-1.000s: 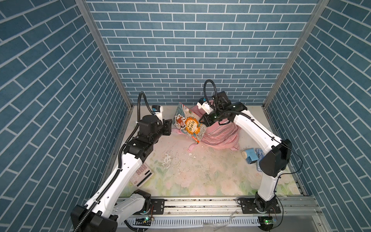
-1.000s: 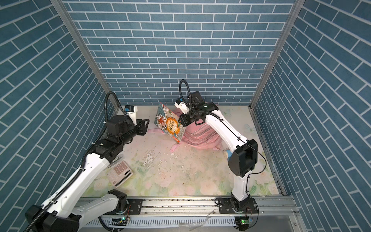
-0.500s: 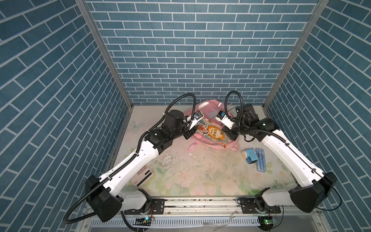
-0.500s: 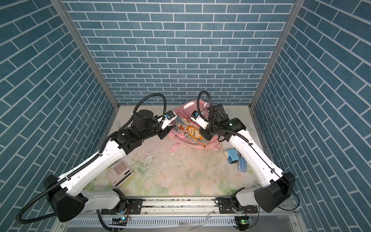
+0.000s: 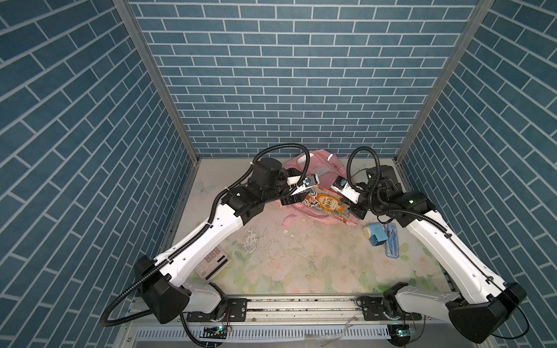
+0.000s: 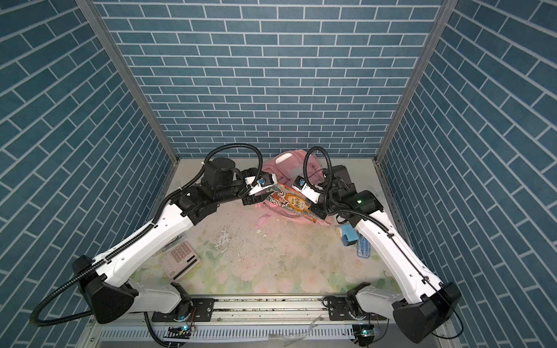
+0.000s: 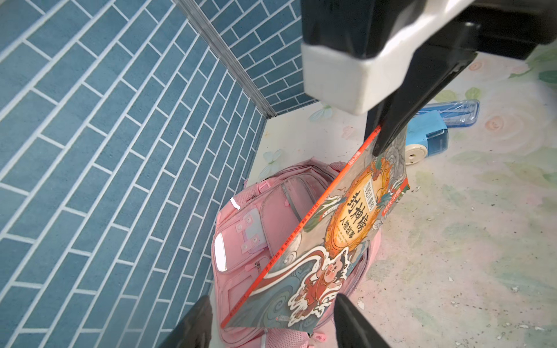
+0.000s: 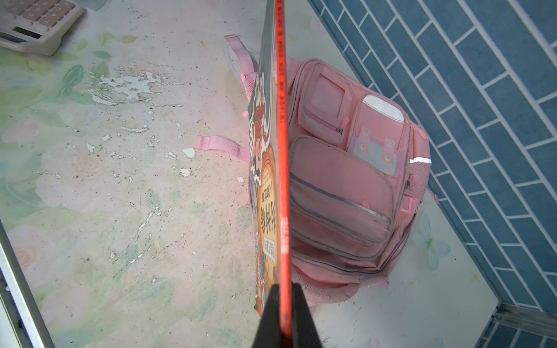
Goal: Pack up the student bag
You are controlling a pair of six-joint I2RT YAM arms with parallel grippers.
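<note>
Where the student bag (image 5: 316,162) is lying: it is resting on the flowered desk (image 5: 301,256) near the back wall, with its zip pockets and clear window pocket facing up in the right wrist view (image 8: 340,192). One pink strap is trailing out toward the middle of the desk.
Picture book (image 5: 327,205): it is hanging in the air over the nearer side of the bag, tilted, with its red spine (image 8: 281,150) showing edge-on to the right wrist camera. I cannot tell whether its lower corner is touching the bag.
Right tool (image 8: 284,289): it is pinching the book at its spine edge, with the fingers pressing on both covers (this is also showing in the left wrist view, where the dark fingers (image 7: 388,132) are gripping the book's far corner).
Left tool (image 7: 270,298): it is standing spread, with its two fingers straddling the book's near corner and a gap showing on each side.
Calculator (image 5: 212,265): it is lying at the front left of the desk, partly under the left arm.
Pencil sharpener (image 5: 375,233): this blue one is lying to the right of the bag, just beside a clear blue case (image 5: 391,242).
</note>
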